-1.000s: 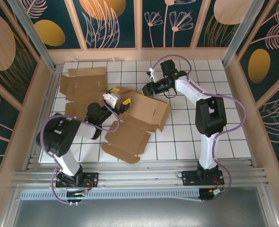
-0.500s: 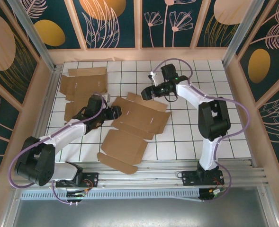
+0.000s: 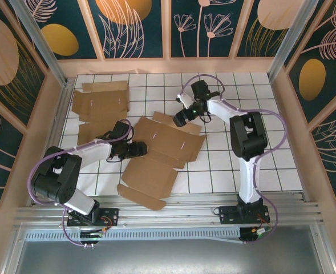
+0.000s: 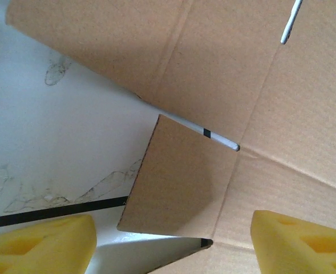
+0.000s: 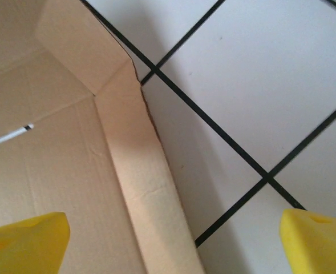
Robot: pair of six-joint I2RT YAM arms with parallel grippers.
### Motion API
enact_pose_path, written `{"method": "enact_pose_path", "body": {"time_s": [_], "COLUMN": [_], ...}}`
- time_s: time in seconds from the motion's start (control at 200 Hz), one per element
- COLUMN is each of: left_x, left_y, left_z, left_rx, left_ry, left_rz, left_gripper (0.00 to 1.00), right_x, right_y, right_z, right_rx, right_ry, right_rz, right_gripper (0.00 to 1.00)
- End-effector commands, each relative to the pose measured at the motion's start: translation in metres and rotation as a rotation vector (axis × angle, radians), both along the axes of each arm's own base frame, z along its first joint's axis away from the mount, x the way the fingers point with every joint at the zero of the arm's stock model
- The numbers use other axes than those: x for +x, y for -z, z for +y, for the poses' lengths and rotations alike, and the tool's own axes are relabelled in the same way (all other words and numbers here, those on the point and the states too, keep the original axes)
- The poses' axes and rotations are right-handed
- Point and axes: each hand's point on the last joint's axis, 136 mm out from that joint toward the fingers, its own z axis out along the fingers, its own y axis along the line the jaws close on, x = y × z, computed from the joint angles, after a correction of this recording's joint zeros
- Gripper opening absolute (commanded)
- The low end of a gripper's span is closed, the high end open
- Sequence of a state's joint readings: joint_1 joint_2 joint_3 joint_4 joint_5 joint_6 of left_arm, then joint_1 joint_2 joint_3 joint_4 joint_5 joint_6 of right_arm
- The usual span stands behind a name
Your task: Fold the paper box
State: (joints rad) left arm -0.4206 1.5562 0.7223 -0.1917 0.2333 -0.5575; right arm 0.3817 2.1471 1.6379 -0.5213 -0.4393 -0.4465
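Left gripper (image 3: 141, 149) now nearer its base, beside paper box (image 3: 169, 144), right gripper (image 3: 178, 120) astride far edge, both wide

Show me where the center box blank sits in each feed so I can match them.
Top external: box blank lies flat mid-table.
Left wrist: box blank spans the top and right, one small flap at centre.
Right wrist: box blank takes the left half, edge flap raised.
Shared landmark: black grid lines on the white table.
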Motion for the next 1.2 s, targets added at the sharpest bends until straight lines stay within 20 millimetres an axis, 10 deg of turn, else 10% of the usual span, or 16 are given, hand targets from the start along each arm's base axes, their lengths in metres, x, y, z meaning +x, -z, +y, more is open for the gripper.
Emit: {"method": "enact_pose_path", "body": {"time_s": [0.0,0.455,0.721,0.986,1.196], "left_x": [0.001,0.007,0.005,0.012,0.028], "left_y": [0.014,0.010,0.002,-0.072,-0.073], "left_z": [-0.017,-0.039,-0.042,-0.069,-0.075], "left_rx": [-0.064,-0.217,-0.255,-0.453,-0.458], "left_ry": [0.061,0.145,0.170,0.308,0.310], "left_rz": [0.012,-0.036,-0.068,-0.310,-0.341], "left_gripper": [0.73,0.59,0.27,0.10,0.05], "right_x": [-0.017,-0.028,-0.010,0.004,0.001], "right_y": [0.004,0.016,0.009,-0.042,-0.073], "right_z": [0.006,0.015,0.009,0.014,0.013], "right_rx": [0.043,0.066,0.004,-0.025,-0.045], "right_ry": [-0.094,-0.104,-0.049,-0.003,0.013], "right_rz": [0.108,0.158,0.053,-0.158,-0.280], "right_gripper": [0.92,0.43,0.17,0.11,0.04]}}
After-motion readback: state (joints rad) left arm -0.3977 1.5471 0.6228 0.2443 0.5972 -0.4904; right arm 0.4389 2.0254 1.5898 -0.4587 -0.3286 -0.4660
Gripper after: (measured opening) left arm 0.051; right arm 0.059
